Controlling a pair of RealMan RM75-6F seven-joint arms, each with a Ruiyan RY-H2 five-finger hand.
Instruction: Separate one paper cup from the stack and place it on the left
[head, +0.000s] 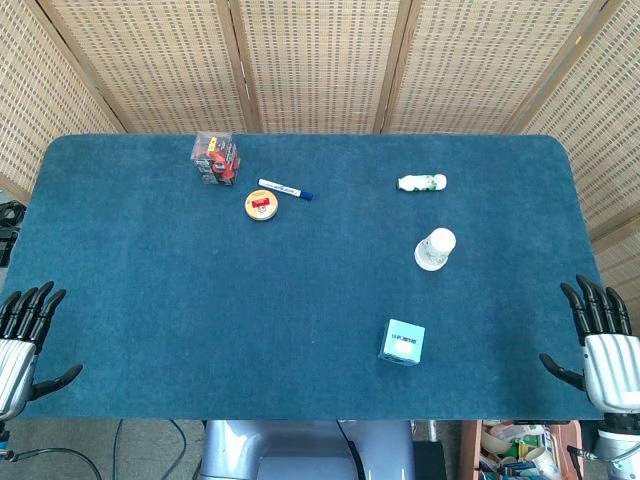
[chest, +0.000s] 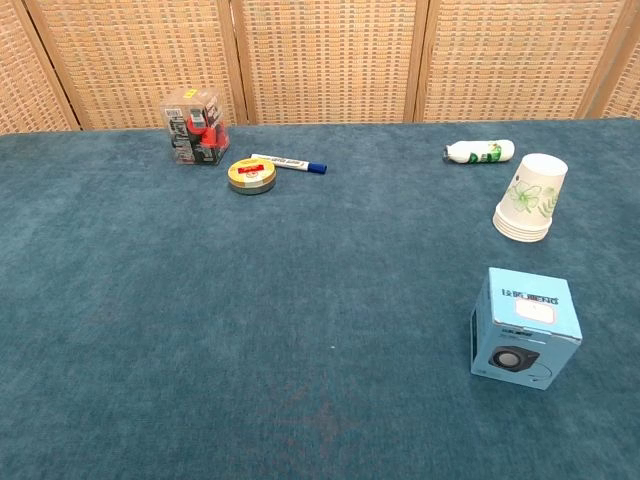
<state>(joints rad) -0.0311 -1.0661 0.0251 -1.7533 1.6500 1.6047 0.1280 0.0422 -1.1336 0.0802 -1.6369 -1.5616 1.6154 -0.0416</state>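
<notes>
A stack of white paper cups with a green leaf print (head: 434, 249) (chest: 530, 198) stands upside down on the right half of the blue table. My left hand (head: 22, 340) hovers over the table's near left corner, fingers spread, holding nothing. My right hand (head: 602, 345) hovers over the near right corner, fingers also spread and empty. Both hands are far from the cups, and neither shows in the chest view.
A light blue box (head: 401, 342) (chest: 525, 327) lies in front of the cups. A small white bottle (head: 421, 182) (chest: 479, 152) lies behind them. A clear box (head: 215, 158), a round tin (head: 260, 205) and a marker (head: 285, 189) sit at the back left.
</notes>
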